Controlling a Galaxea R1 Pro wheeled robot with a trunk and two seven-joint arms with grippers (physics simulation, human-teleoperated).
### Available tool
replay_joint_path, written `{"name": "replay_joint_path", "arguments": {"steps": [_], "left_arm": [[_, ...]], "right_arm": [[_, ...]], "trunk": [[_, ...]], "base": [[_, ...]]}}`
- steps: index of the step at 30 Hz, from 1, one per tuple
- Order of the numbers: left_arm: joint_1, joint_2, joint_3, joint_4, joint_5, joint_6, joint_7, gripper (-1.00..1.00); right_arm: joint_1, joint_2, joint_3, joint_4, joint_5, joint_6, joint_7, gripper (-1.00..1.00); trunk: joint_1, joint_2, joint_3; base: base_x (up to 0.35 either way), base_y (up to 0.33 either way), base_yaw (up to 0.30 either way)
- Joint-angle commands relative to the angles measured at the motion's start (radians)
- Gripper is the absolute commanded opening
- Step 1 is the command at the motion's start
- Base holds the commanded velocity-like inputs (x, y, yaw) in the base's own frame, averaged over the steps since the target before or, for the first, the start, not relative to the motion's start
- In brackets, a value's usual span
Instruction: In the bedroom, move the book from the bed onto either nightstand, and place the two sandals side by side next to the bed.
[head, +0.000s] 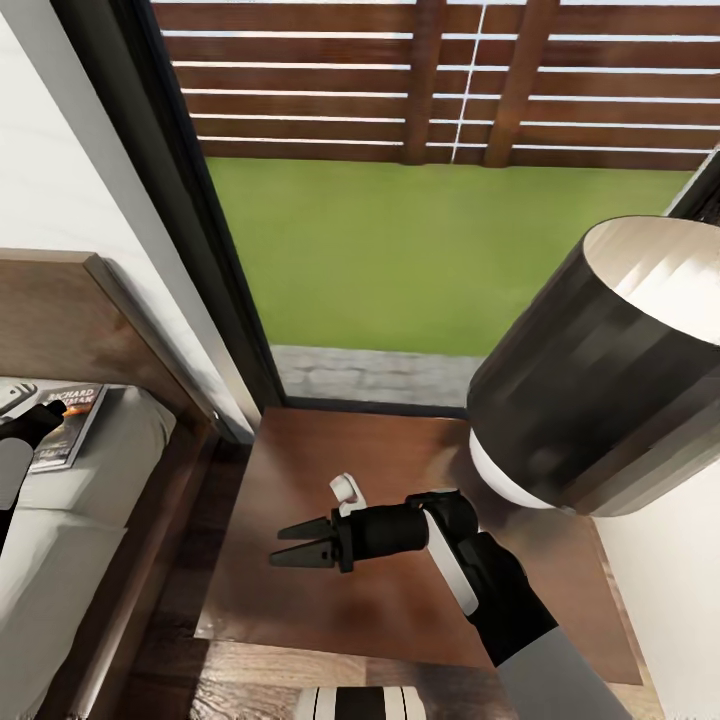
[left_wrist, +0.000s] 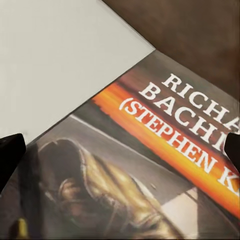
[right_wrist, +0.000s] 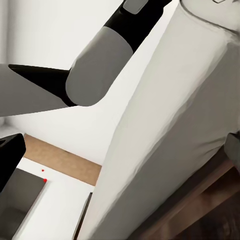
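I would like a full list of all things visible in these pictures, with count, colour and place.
book: one, dark cover with orange strip, lying on the mattress near the headboard.
bed: one, pale grey mattress in a dark brown frame, at the left.
nightstand: one, dark brown glossy top, between bed and wall, under the window.
lamp: one, dark shade on a white base, on the nightstand's right side.
window: one, dark frame, showing brown fence and green grass.
left gripper: one, black, open over the book.
right gripper: one, black, open above the nightstand.
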Motion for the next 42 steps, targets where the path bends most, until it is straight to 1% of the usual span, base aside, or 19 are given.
{"name": "replay_joint_path", "arguments": {"steps": [1,13,17,25,32,42], "left_arm": [[0.0,0.0,0.0,0.052,0.016,0.004,0.007,1.0],[0.0,0.0,0.0,0.052,0.016,0.004,0.007,1.0],[0.0,0.0,0.0,0.052,0.016,0.004,0.007,1.0],[0.0,0.0,0.0,0.052,0.016,0.004,0.007,1.0],[0.0,0.0,0.0,0.052,0.016,0.004,0.007,1.0],[0.0,0.0,0.0,0.054,0.017,0.004,0.007,1.0]], "right_arm": [[-0.001,0.0,0.001,0.0,-0.005,0.007,0.0,1.0],[0.0,0.0,0.001,0.001,-0.005,0.007,0.0,1.0],[0.0,0.0,0.012,0.001,-0.005,0.007,0.0,1.0],[0.0,0.0,0.014,0.001,-0.005,0.007,0.0,1.0],[0.0,0.0,0.014,0.001,-0.005,0.007,0.0,1.0],[0.0,0.0,0.014,0.001,-0.005,0.007,0.0,1.0]], "trunk": [[0.0,0.0,-0.001],[0.0,0.0,-0.001],[0.0,0.0,-0.001],[0.0,0.0,-0.001],[0.0,0.0,0.002],[0.0,0.0,0.003]], "base": [[-0.071,-0.066,0.0],[-0.01,-0.01,0.0],[0.0,0.0,0.0],[0.0,0.0,0.0],[0.0,0.0,-0.112],[0.0,0.0,-0.01]]}}
